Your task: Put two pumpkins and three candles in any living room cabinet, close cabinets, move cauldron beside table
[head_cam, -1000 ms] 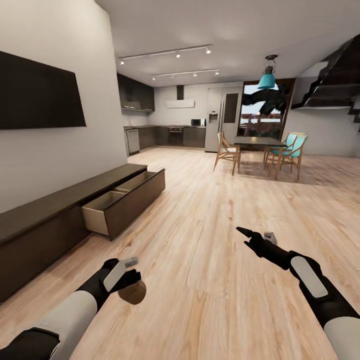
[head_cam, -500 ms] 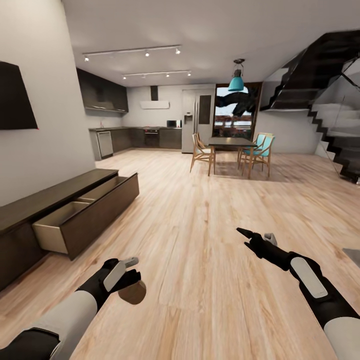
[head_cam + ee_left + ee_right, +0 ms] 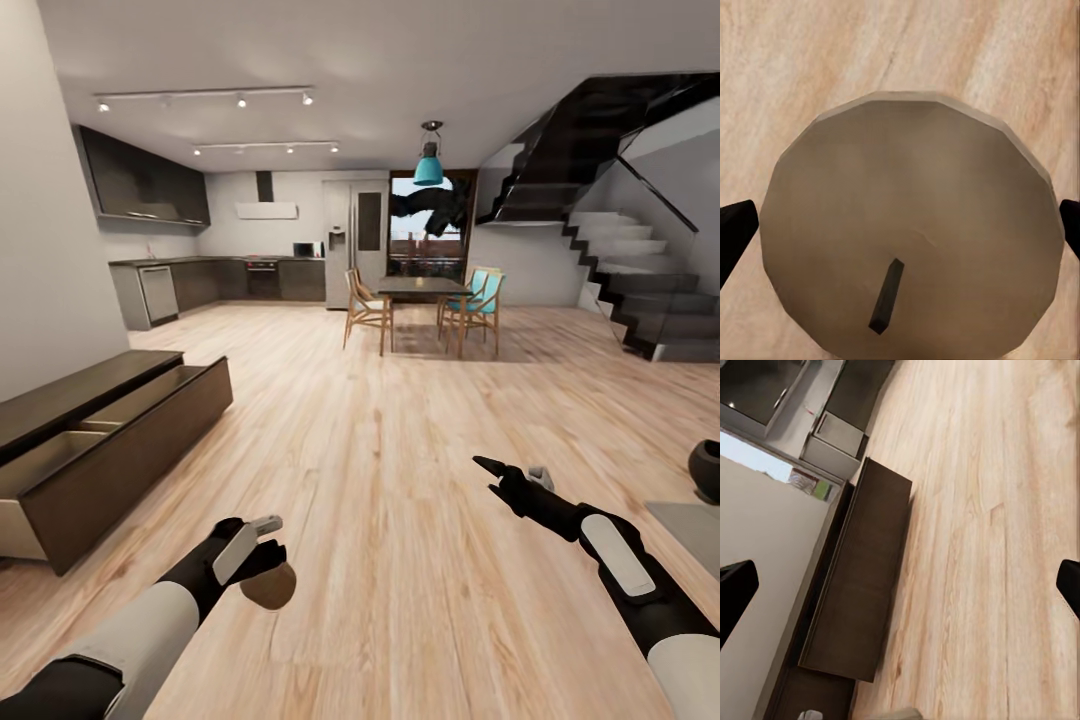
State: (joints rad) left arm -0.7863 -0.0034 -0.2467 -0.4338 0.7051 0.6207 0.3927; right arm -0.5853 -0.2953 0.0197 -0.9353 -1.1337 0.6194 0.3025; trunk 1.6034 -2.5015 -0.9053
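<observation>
My left gripper (image 3: 262,560) clamps a candle (image 3: 907,225); right gripper (image 3: 512,474) spread, empty. Cabinet (image 3: 120,440) drawer open; cauldron (image 3: 706,470) on floor (image 3: 400,450).

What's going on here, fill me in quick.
The robot stands on the living room's wooden floor with a candle clamped in its left gripper. Its right gripper is open and holds nothing. The cabinet at the left has a drawer pulled open, showing a pale interior with nothing visible in it. The cauldron sits at the right edge of the head view.
</observation>
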